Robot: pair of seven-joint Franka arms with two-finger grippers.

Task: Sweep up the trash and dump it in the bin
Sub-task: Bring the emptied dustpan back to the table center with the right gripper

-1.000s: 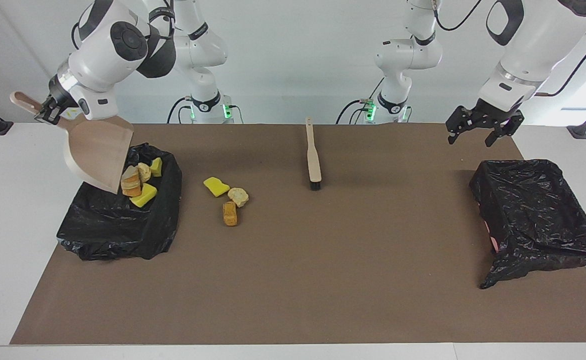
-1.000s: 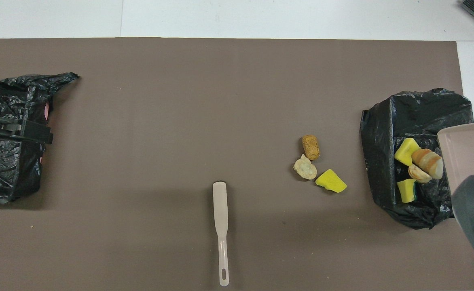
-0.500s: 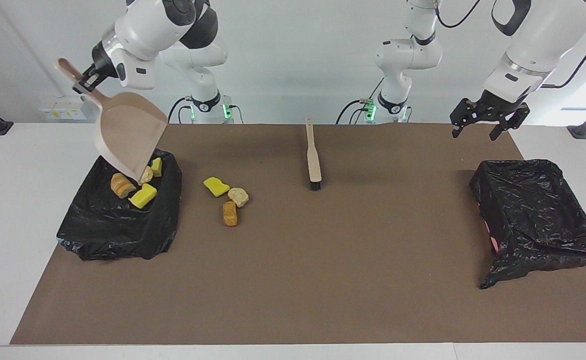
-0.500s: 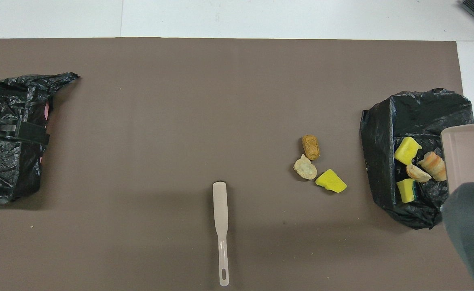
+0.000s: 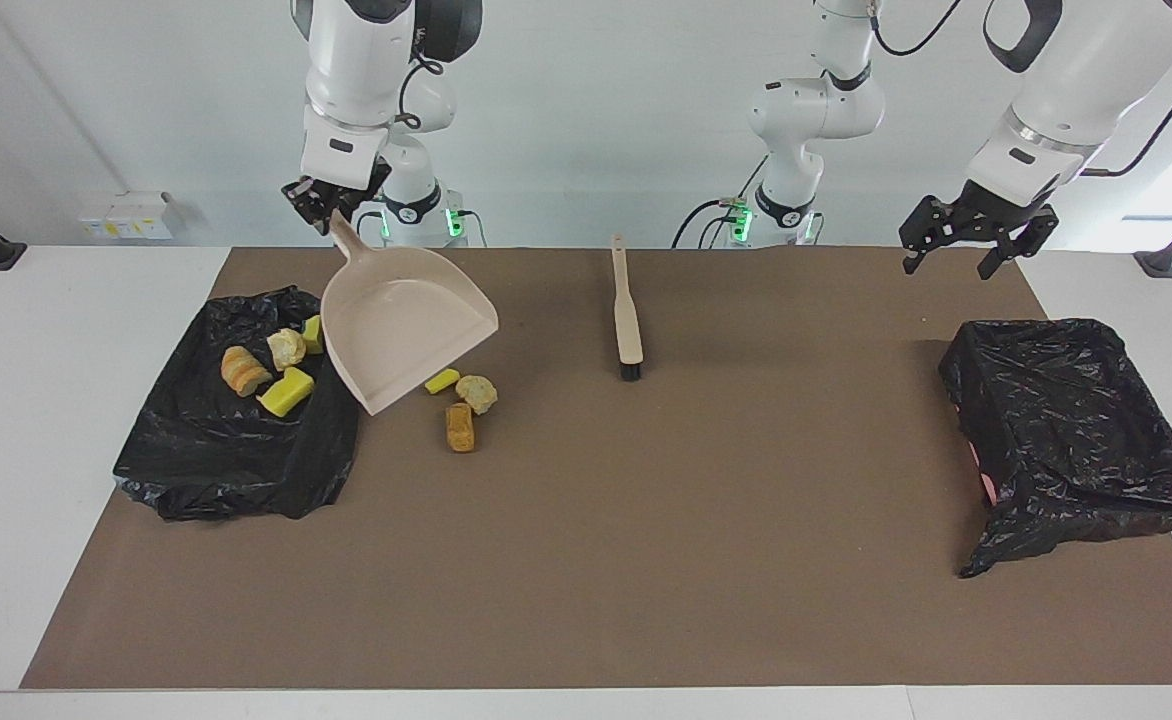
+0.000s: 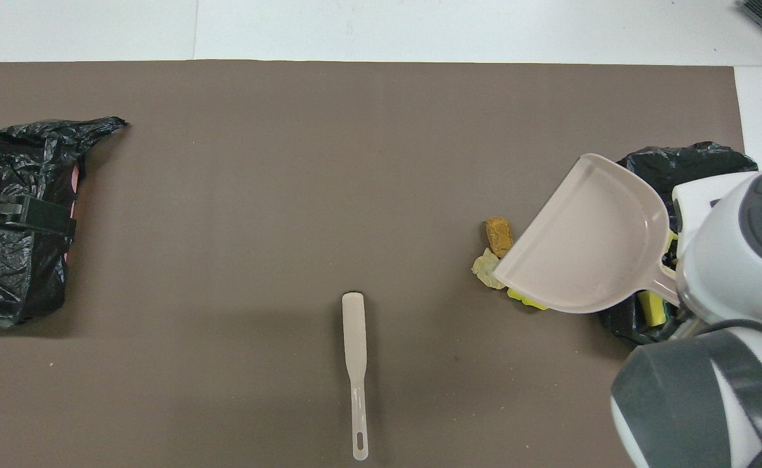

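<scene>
Black plastic lines a bin (image 5: 236,450) at the middle left of the facing view; four scraps (image 5: 284,390) lie inside. Three more scraps (image 5: 461,426) sit on the brown worktop (image 5: 646,560) beside it, partly hidden by the beige dustpan (image 5: 401,330). The right hand (image 5: 328,203) is clamped on the dustpan's handle. The left hand (image 5: 968,245) hangs spread wide, holding nothing, above a second black-lined bin (image 5: 1066,430) whose inside cannot be seen.

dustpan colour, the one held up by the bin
Pale beige dustpan, plain with no pattern; clearest in the facing view.
</scene>
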